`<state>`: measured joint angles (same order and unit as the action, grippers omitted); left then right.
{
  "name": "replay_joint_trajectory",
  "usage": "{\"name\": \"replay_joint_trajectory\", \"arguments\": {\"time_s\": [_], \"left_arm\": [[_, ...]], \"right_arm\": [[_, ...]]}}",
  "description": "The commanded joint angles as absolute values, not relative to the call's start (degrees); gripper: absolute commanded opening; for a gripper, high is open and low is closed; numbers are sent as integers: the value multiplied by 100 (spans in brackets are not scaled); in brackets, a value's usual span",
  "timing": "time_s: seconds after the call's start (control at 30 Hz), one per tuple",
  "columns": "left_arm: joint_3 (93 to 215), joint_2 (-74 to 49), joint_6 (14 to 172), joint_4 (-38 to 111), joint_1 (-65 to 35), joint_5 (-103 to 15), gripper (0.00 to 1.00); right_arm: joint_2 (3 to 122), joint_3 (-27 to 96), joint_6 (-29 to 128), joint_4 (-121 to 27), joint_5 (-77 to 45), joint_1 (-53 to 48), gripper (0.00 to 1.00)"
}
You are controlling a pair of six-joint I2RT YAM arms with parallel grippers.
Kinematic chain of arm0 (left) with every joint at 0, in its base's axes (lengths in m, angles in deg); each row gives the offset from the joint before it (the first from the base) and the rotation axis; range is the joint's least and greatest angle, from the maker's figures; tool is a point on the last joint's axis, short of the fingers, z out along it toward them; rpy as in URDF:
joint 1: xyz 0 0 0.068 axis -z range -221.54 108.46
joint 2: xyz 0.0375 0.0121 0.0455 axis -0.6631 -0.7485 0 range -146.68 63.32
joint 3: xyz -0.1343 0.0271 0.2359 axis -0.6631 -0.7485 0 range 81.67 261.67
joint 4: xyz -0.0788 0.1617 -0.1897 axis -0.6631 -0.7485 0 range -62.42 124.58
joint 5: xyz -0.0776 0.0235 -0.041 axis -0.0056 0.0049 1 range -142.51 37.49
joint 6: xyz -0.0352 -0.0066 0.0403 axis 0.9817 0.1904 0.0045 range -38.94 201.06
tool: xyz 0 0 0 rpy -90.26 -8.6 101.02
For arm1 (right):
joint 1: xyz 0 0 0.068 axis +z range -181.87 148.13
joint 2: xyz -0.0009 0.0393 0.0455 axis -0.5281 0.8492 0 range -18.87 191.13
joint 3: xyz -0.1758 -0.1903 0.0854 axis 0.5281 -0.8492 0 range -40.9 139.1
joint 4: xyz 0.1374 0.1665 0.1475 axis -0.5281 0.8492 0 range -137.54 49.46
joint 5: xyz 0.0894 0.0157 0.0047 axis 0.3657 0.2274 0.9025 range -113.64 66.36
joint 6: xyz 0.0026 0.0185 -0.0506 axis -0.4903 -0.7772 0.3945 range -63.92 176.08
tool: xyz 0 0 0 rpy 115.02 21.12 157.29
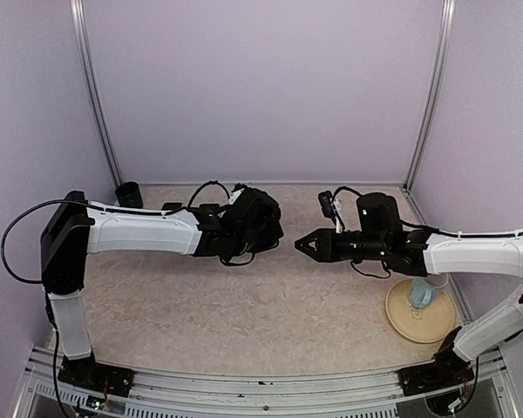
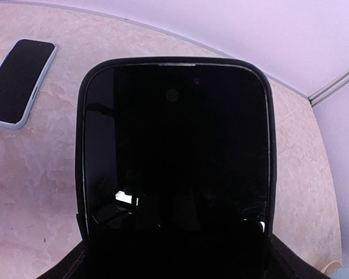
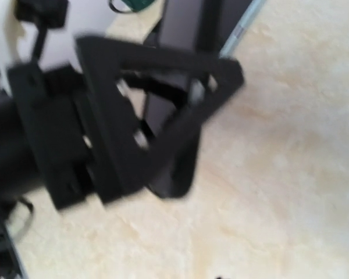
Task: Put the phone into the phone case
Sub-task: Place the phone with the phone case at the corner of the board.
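Lavender walls boxing in beige table (image 1: 244, 322) on three sides, wide bare stretch lying open toward front. Left gripper (image 1: 263, 225) and right gripper (image 1: 303, 246) facing each other mid-table, near but not touching. Left wrist view showing what overhead is missing: phone (image 2: 174, 157), black-rimmed, sitting clamped between left fingers (image 2: 67, 264), and pale-cased phone (image 2: 20, 81) lying flat on table beyond. Right wrist view smearing badly; right jaws' spacing, cannot tell. Round tan plate (image 1: 405, 324) sitting by right wall.
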<state>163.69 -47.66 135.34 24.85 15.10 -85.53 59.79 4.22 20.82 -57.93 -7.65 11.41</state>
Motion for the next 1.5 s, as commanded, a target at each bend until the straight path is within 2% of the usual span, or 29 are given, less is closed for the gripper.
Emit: {"name": "replay_joint_trajectory", "arguments": {"time_s": [0.0, 0.5, 0.8, 1.47], "left_arm": [[16726, -4795, 13017, 2434, 1277, -8289, 16], [17230, -5748, 12064, 2426, 469, -7617, 16], [18129, -6498, 11269, 2306, 191, -7341, 20], [19421, -7701, 10961, 2049, -233, -7035, 24]], "right_arm": [[5796, 225, 2163, -5616, -860, 1059, 29], [5543, -15, 2128, -5624, -861, 977, 30], [5471, -77, 2103, -5620, -870, 959, 31], [5479, -232, 1952, -5728, -774, 947, 31]]}}
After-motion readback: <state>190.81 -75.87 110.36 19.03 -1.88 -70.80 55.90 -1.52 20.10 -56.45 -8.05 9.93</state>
